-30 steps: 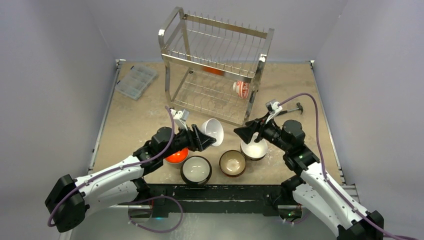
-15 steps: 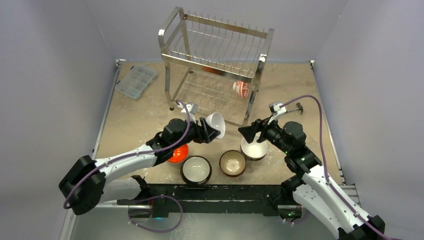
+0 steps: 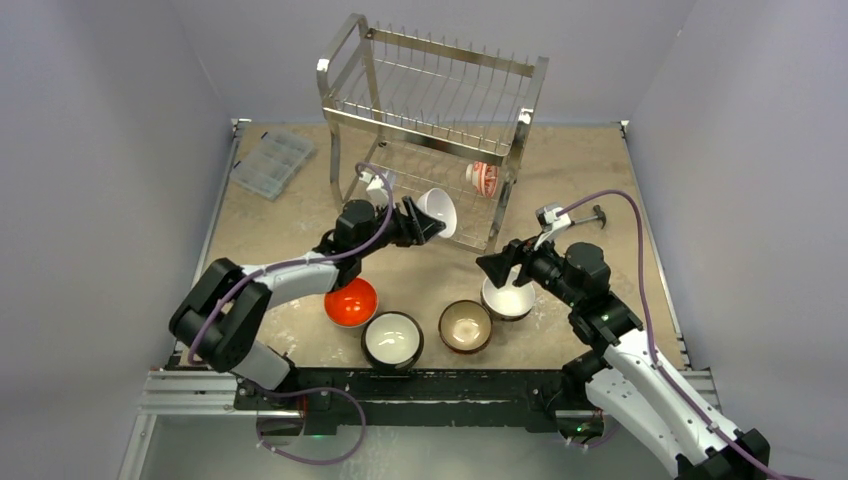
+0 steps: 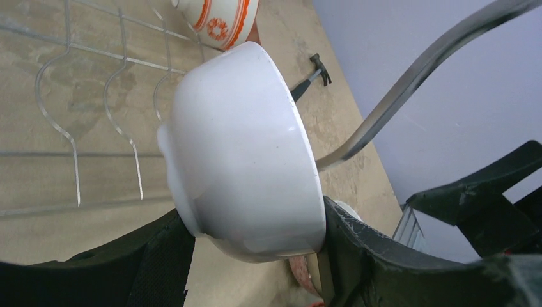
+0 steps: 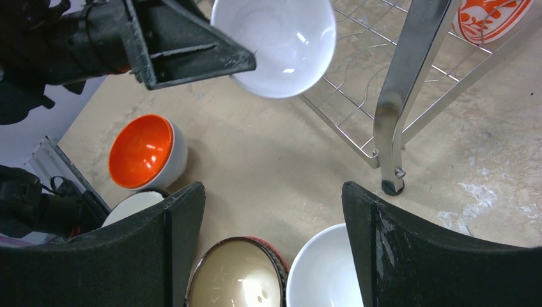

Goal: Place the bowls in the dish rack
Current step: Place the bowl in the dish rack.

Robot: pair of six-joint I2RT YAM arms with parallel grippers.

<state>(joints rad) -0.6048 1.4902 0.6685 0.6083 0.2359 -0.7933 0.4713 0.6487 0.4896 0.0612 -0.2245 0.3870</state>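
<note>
My left gripper (image 3: 420,222) is shut on a white bowl (image 3: 438,210), tilted on its side at the front edge of the dish rack's (image 3: 430,130) lower tier. In the left wrist view the fingers clamp that white bowl (image 4: 243,153) across its rim and foot. An orange-patterned bowl (image 3: 484,179) stands on edge in the lower tier. My right gripper (image 3: 497,268) hangs open and empty above a white bowl (image 3: 508,298) and a brown bowl (image 3: 465,325). An orange bowl (image 3: 351,303) and a dark-rimmed bowl (image 3: 392,339) sit near the front.
A clear plastic compartment box (image 3: 272,163) lies at the far left. A small hammer (image 3: 590,217) lies right of the rack. The rack's front right leg (image 5: 391,185) stands just beyond my right gripper.
The left arm has stretched away from the front, carrying the white bowl up to the rack's lower tier and uncovering the orange bowl. The right arm has barely moved.
</note>
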